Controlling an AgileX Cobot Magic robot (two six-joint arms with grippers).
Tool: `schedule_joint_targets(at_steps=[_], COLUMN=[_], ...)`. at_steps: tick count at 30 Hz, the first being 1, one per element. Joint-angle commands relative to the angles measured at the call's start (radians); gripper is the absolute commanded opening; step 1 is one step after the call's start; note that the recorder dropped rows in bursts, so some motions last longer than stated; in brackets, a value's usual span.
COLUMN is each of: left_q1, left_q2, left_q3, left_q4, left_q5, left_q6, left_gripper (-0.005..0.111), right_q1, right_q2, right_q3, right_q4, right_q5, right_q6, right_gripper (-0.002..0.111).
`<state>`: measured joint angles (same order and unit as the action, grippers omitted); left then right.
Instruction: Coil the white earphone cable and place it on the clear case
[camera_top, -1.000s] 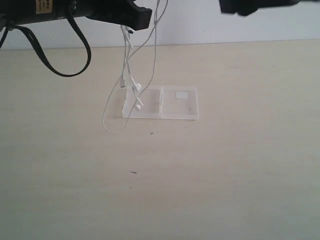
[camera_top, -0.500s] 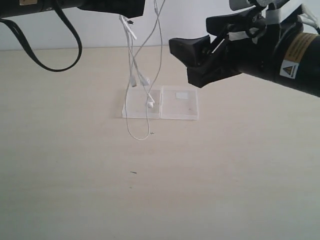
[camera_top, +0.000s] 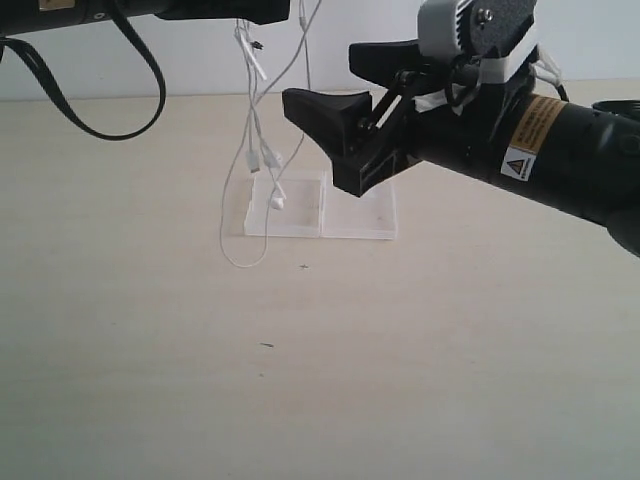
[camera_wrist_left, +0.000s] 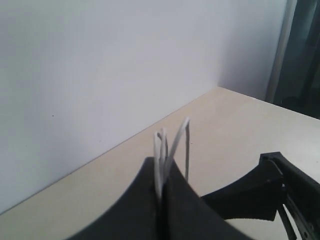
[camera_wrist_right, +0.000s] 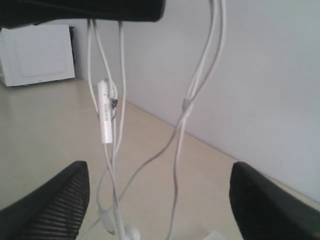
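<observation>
Right wrist view: white earphone cable (camera_wrist_right: 104, 112) dangles just ahead of parted jaws.

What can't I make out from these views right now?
- Part of the clear case, on its right half: exterior view, covered by the open right gripper.
- Where the left gripper pinches the white earphone cable: cut off by the exterior view's top edge.
- The cable's plug: too small to pick out in any view.
- The cable's low loop: out of frame in both wrist views.
</observation>
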<state>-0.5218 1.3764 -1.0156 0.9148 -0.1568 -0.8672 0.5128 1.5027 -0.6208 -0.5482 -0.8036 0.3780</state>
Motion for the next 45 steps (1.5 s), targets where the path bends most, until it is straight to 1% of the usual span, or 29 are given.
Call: schedule_joint_targets(at_steps=[1,9,21,27,34,42,45], left_q1=[0.000,0.000,0.000,0.000,0.000,0.000,0.000], left_q2=[-0.008,-0.008,-0.008,-0.008,-0.006,-0.005,-0.005], left_q3=[0.003,0.003,0.003,0.003,0.003,0.003,0.003], left_q4=[-0.002,-0.002,-0.002,-0.002,-0.002,-0.002,-0.002], left_q5=[0.004,-0.002,-0.021,-0.024,-0.044,-0.084,-0.087], left_q6=[-0.027,-0.053,-0.083,-0.083,-0.080,-0.101,-0.105], left_gripper=[0.000,0.000,0.000,0.000,0.000,0.000,0.000], right_q1=[-0.002,-0.002,-0.002,-0.002,-0.002,-0.002,-0.002], right_q2=[0.003,0.003,0.094,0.154,0.161,0.170,0.170], right_q3=[0.005,-0.002,-0.116,-0.181,-0.184,-0.184,-0.184], right_q4=[-0.086,-0.040,-0.065,-0.190,-0.267,-0.263,-0.254], right_q5=[-0.049,-0.061,-0.056,-0.062,-0.057,-0.064,-0.070], right_q6=[-0.002,0.000,0.075,0.205,0.328,0.359,0.361], right_gripper=[0.074,0.074,0.074,0.074,0.067,0.063,0.058])
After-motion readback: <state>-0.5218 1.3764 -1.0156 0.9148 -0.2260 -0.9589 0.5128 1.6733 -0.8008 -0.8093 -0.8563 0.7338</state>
